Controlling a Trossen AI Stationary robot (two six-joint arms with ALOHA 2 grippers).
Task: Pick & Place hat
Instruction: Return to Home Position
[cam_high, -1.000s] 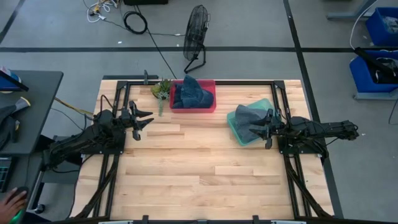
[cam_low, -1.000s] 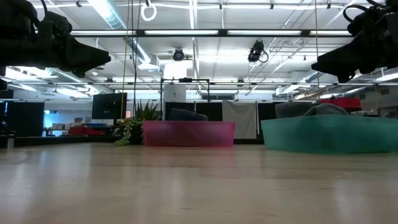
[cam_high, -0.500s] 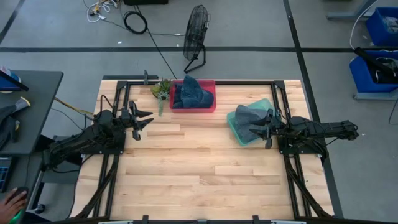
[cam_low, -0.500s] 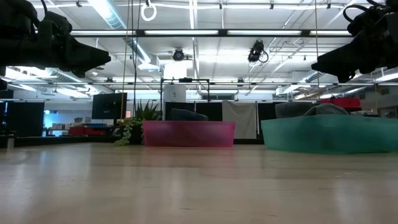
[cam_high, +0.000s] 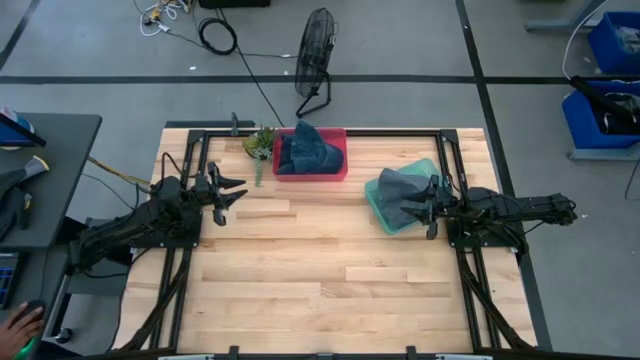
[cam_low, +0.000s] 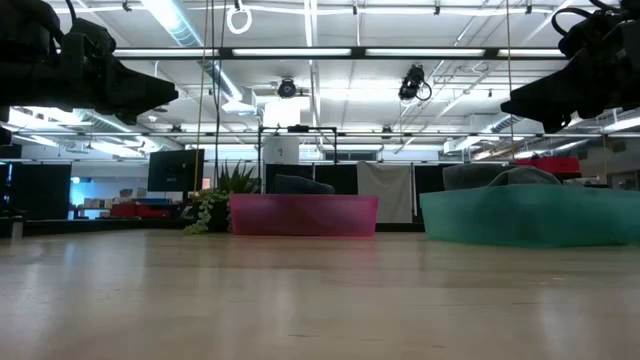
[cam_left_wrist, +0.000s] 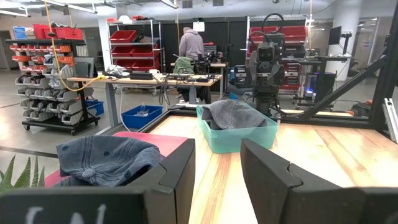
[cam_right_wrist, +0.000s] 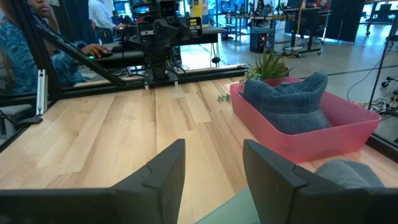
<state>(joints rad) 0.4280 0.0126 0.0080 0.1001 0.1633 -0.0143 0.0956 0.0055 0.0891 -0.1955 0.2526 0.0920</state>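
Blue caps lie heaped in the red bin at the far edge of the counter, and one gray cap sits in the green bin toward the right side. No hat lies loose on the wood, so the sorting looks finished.

These caps are soft cloth and should be light and floppy. The crowns sag and crease, while the brims look stiffer. A firm pinch on a brim or a bunched fold of crown would likely hold best, since cloth will not slip much but may drag a neighbour up with it.

The left pincer hangs raised above the left part of the counter, well apart from both bins, its fingers spread with a clear gap and nothing between them. The right pincer hangs over the near-arm side of the green bin, likewise parted and empty.

A small plant stands just beside the red bin's left corner and could be brushed by the left arm. A fan stands on the floor beyond the counter.
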